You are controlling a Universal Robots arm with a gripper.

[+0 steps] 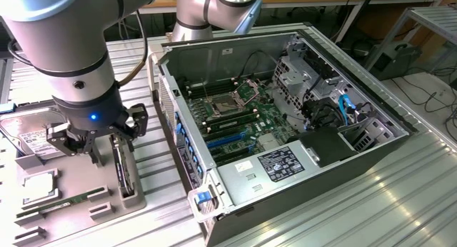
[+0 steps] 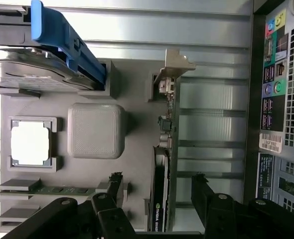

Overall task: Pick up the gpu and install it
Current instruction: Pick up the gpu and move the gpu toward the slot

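Exterior view: gripper (image 1: 93,145) spread open, low over gpu (image 1: 123,169); card on edge in slot of grey tray (image 1: 75,217), just beside open computer case (image 1: 300,204).
Wrist view: dark fingers (image 2: 203,194) either side of card, apart from it; silvery bracket (image 2: 173,67) at end away from gripper.
Hazard, judged: off-centre closing, tilting thin card or wedging it in slot.

— How's the light?
— Bright and even. Pale glare streaks the ribbed counter (image 1: 400,204) at the exterior view's right.
— Shadows?
— Soft ones inside the computer case (image 1: 214,60). In the wrist view, the square chip (image 2: 31,143) washes out white.
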